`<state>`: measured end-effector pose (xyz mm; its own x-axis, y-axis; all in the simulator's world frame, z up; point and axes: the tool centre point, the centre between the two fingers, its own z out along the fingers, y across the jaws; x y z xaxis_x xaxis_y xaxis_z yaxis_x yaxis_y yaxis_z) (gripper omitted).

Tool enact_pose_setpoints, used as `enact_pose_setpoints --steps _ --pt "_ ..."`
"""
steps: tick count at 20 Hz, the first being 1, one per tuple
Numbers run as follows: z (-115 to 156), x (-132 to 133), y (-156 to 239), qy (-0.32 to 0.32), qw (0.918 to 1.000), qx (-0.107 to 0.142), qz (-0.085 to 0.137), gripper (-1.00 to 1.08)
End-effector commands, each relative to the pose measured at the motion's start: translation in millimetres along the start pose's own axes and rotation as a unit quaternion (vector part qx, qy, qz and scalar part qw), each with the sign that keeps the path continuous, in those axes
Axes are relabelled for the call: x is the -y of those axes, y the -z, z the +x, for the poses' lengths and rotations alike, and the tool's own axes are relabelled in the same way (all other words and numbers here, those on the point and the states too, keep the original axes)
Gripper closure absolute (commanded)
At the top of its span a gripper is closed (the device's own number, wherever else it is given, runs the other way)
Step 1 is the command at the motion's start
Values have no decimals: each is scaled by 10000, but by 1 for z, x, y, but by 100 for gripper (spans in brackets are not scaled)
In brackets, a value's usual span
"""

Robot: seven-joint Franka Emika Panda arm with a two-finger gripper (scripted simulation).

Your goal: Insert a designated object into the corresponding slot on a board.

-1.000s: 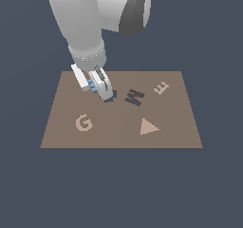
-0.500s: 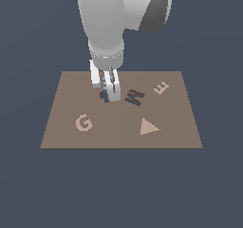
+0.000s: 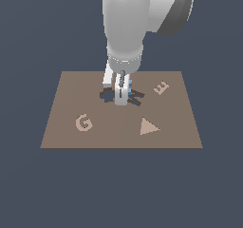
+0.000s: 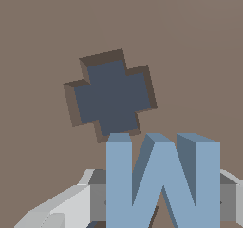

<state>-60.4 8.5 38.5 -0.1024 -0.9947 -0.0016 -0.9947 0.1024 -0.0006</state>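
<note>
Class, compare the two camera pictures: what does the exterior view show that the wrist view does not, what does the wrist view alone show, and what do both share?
Only the exterior view shows the whole board, its tan G, E and triangle, the dark M-shaped slot and the arm.

Only the wrist view shows the light-blue M block clearly, large between the fingers, and shows the other cutout as a cross shape.

Both share the brown board surface, that cutout and the tool shut on the block above the board.
</note>
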Motion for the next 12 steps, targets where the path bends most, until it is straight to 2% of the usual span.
enact_pose_setpoints --steps 1,12 --pt "-10 4 1 -333 9994 1 2 108" --pt "-37 22 2 -1324 9912 2 2 108"
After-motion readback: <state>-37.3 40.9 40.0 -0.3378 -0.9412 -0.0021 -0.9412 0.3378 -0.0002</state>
